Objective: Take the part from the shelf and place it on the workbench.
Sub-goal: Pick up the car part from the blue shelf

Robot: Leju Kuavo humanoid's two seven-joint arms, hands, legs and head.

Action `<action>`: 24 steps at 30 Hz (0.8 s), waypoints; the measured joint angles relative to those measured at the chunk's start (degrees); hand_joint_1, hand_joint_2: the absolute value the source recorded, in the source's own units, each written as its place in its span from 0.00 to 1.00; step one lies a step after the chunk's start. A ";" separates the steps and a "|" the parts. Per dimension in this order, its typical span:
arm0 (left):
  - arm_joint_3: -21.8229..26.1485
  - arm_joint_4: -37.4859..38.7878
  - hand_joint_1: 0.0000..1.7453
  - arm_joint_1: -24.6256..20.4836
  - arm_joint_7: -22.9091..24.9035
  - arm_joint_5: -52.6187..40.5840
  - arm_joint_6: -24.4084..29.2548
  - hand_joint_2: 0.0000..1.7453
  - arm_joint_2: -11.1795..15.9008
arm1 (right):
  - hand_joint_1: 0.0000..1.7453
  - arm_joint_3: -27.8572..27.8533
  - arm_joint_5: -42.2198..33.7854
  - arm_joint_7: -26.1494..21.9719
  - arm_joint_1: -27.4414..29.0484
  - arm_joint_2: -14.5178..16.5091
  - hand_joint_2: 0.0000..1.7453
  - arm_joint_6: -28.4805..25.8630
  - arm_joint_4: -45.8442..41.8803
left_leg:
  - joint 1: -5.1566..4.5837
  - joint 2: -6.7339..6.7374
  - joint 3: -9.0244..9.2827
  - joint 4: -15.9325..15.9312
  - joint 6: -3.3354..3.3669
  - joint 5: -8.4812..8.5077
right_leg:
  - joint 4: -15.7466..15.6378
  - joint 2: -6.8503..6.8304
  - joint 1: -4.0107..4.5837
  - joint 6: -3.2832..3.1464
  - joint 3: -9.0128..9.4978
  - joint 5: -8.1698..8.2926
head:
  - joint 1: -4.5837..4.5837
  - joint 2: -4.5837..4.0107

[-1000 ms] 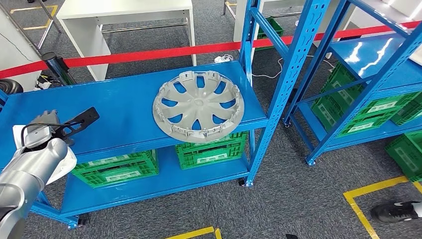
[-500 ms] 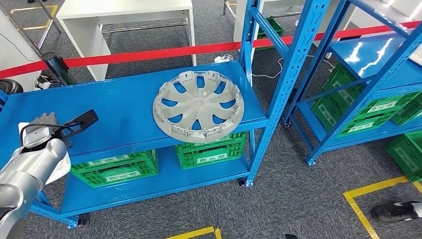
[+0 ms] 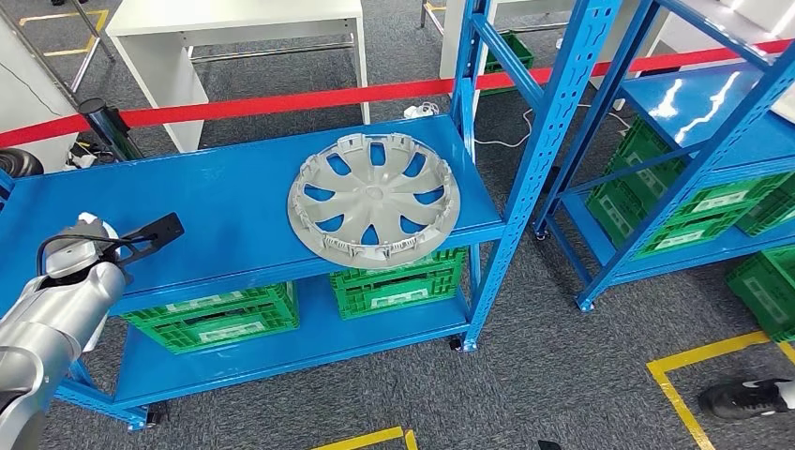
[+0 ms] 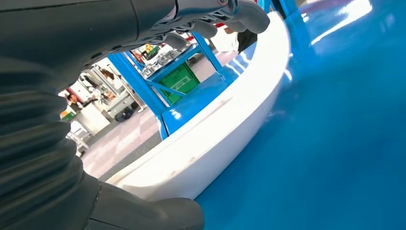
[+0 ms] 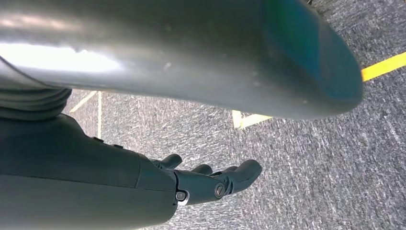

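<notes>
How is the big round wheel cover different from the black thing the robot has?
The wheel cover is pale grey, round and wide, with spoke-shaped holes; the black part is dark, thin and much smaller. The wheel cover lies untouched on the blue shelf; the black part is fixed to the left wrist. Both are over the same shelf.

Head high; wrists close, low

The robot's silver left arm (image 3: 56, 314) covers most of the left hand (image 3: 80, 246) beside the grey plastic wheel cover (image 3: 373, 200); the hand holds a white part. A black shoe (image 3: 750, 397) is cropped.
</notes>
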 joint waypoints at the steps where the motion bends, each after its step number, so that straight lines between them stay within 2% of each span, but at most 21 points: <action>1: 0.00 0.01 0.00 0.00 0.15 -0.11 -0.25 1.00 0.03 | 0.00 -0.02 0.04 0.01 0.00 0.00 0.00 -0.04 0.00 | 0.00 0.00 0.00 0.00 0.00 0.00 | 0.00 0.00 0.00 0.00 0.00 0.00 | 0.00 0.00; 24: 0.00 0.01 0.00 -0.01 0.16 -2.04 -1.61 1.00 -0.61 | 0.00 -1.18 -0.10 0.06 -0.04 0.00 0.00 -0.59 0.00 | 0.00 0.00 0.01 0.00 0.00 0.00 | 0.00 0.00 0.00 0.00 -0.01 0.00 | -0.01 0.00</action>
